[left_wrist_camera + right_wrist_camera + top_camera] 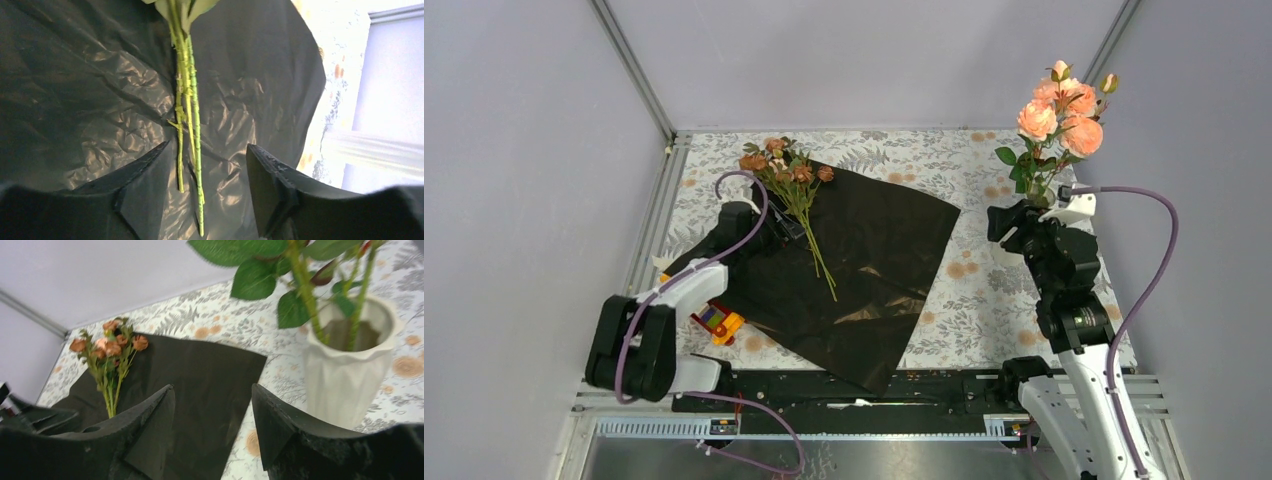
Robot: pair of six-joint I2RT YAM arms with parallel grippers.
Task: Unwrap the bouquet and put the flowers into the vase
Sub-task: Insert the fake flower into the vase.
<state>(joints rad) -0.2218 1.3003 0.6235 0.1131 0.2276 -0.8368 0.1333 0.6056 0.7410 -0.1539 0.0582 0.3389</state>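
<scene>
You have roses (1059, 115) in the vase (345, 375) at two o'clock and one bunch (786, 172) left on the opened paper (874, 250) at eleven, left gripper (208, 145) jaws open astride its stems, right gripper (212, 386) jaws open and empty.

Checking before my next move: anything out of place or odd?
Several brownish flowers lie on the flat black paper, not in the vase with the roses. A toy car sits at the paper's left edge.

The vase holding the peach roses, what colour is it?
The vase is plain white with a ribbed surface; the right wrist view shows it best.
</scene>
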